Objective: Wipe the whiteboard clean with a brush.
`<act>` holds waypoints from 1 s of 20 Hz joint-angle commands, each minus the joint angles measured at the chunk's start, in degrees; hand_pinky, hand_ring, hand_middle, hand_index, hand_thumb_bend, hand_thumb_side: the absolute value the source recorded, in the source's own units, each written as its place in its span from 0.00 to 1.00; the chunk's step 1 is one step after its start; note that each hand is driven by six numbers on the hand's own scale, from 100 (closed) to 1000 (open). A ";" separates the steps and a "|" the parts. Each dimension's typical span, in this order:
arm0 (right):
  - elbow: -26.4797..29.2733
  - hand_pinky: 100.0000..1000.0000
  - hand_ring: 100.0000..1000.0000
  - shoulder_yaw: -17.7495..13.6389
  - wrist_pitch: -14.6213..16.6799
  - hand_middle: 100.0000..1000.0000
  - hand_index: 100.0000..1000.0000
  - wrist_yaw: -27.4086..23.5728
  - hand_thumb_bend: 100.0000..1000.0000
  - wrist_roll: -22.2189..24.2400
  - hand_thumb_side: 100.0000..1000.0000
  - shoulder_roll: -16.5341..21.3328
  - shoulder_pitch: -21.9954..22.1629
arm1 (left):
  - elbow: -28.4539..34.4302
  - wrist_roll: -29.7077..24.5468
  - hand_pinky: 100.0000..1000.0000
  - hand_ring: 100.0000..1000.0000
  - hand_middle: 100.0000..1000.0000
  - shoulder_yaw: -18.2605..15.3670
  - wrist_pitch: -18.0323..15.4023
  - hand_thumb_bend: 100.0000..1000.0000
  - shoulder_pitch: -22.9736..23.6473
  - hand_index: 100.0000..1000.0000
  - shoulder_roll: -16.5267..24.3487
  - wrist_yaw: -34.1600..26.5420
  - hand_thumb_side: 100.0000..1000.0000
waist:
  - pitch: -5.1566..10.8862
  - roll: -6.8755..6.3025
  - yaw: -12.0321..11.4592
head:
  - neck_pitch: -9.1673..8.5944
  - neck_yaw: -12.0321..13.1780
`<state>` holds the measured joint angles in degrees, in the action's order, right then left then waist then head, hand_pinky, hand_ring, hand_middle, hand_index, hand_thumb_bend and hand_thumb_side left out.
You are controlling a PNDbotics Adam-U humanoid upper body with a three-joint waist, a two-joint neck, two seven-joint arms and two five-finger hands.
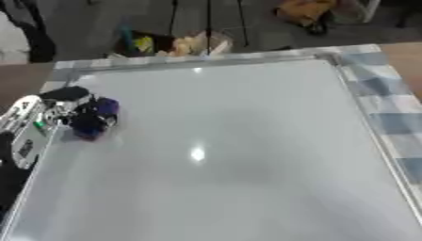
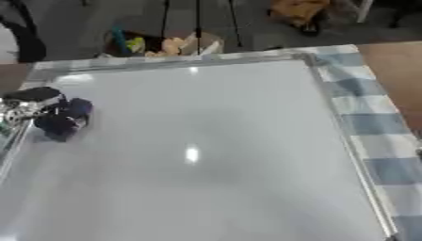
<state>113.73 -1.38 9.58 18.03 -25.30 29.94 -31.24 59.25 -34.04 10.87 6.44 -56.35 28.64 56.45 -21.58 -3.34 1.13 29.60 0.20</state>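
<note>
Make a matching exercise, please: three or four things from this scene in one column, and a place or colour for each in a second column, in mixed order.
Things:
1. whiteboard
2. brush
3. left hand
4. checked cloth

Descriptions:
A. dark blue, resting on the board near its left edge
B. blue and white, under the board, showing along its right side
C. white and glossy, fills most of the view
D. black and silver, comes in from the left and holds the dark blue thing

Pairs: 1-C, 2-A, 3-D, 4-B
</note>
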 commanded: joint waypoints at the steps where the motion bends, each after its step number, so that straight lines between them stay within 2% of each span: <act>1: 0.86 0.77 0.80 -0.53 -0.05 0.70 0.76 -0.42 0.00 -0.22 0.86 0.76 -0.51 | 0.77 -0.48 0.30 0.46 0.41 0.80 -0.46 0.04 -0.91 0.72 -0.12 -0.31 0.69 | 1.36 0.19 0.11 | -0.67 0.31; 20: 0.86 0.77 0.80 -0.50 0.02 0.70 0.76 -0.33 0.00 -0.14 0.87 0.80 -0.70 | 0.66 -1.36 0.30 0.45 0.40 1.37 -1.13 0.04 -1.32 0.73 -0.73 0.12 0.71 | 1.43 0.30 -0.20 | -0.64 0.59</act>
<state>113.73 -1.38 9.58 18.00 -25.30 29.94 -31.26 59.92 -35.34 12.25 5.22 -57.06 27.20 56.25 -21.50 -3.35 1.01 29.58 0.61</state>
